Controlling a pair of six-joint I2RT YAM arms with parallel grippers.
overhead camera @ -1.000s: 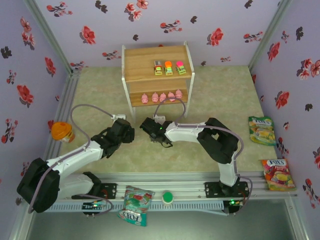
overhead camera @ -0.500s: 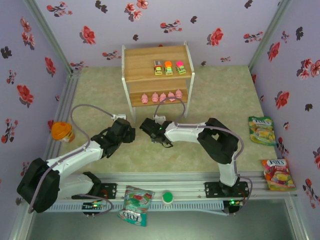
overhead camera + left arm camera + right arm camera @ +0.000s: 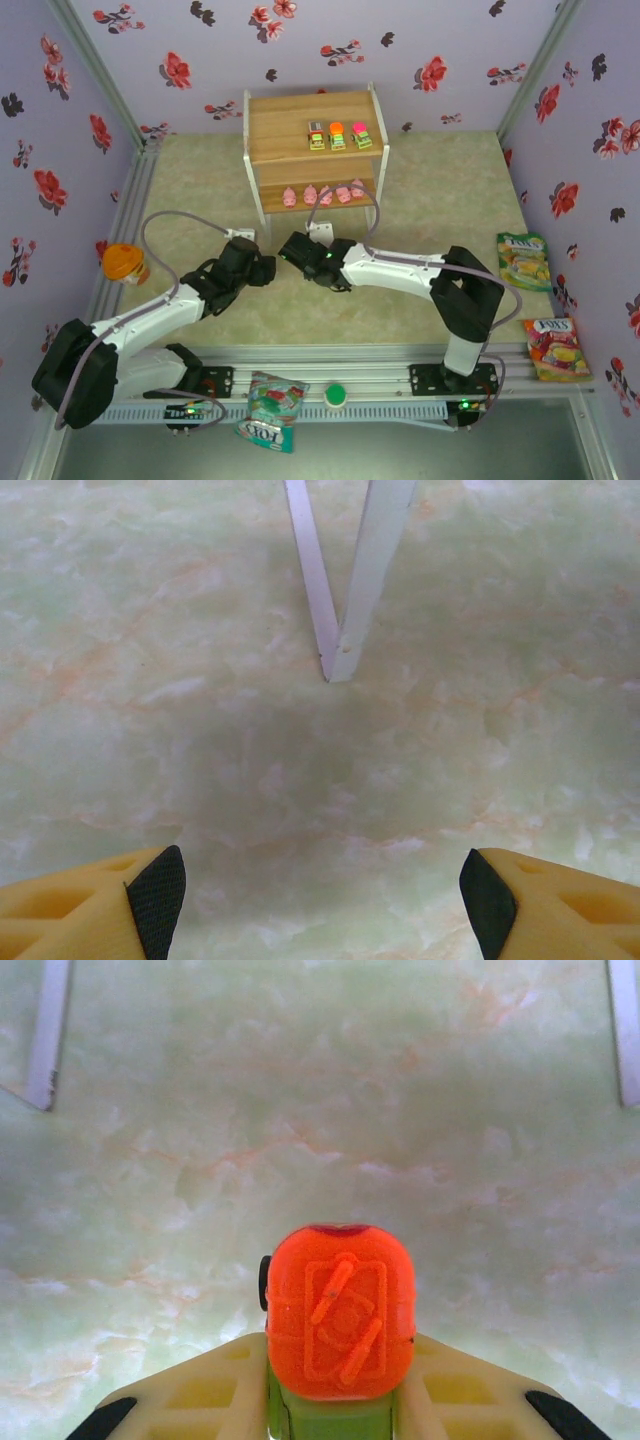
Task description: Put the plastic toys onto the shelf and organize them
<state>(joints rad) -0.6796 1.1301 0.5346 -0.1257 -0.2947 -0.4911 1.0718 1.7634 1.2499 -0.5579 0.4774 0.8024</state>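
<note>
My right gripper point(image 3: 340, 1365) is shut on a toy car point(image 3: 340, 1310) with an orange top and a green body, its front pointing away over the marbled floor. In the top view the right gripper point(image 3: 293, 250) sits just in front of the shelf point(image 3: 300, 115). Three toy cars point(image 3: 338, 135) stand in a row on the top board. Several pink pigs point(image 3: 323, 194) line the lower board. My left gripper point(image 3: 320, 890) is open with only bare floor between its fingers, and it sits beside the right one point(image 3: 264, 268). A white shelf leg point(image 3: 345, 590) is ahead of it.
A round orange-topped item point(image 3: 125, 263) sits at the left wall. Snack bags lie at the right point(image 3: 525, 260) point(image 3: 555, 348) and on the front rail point(image 3: 270, 410), next to a green round piece point(image 3: 335, 395). Shelf legs point(image 3: 45, 1030) point(image 3: 625, 1030) flank the right wrist view.
The right arm's elbow has swung out to the right while its gripper stayed in front of the shelf and closed further on the car. The left arm has hardly moved.
</note>
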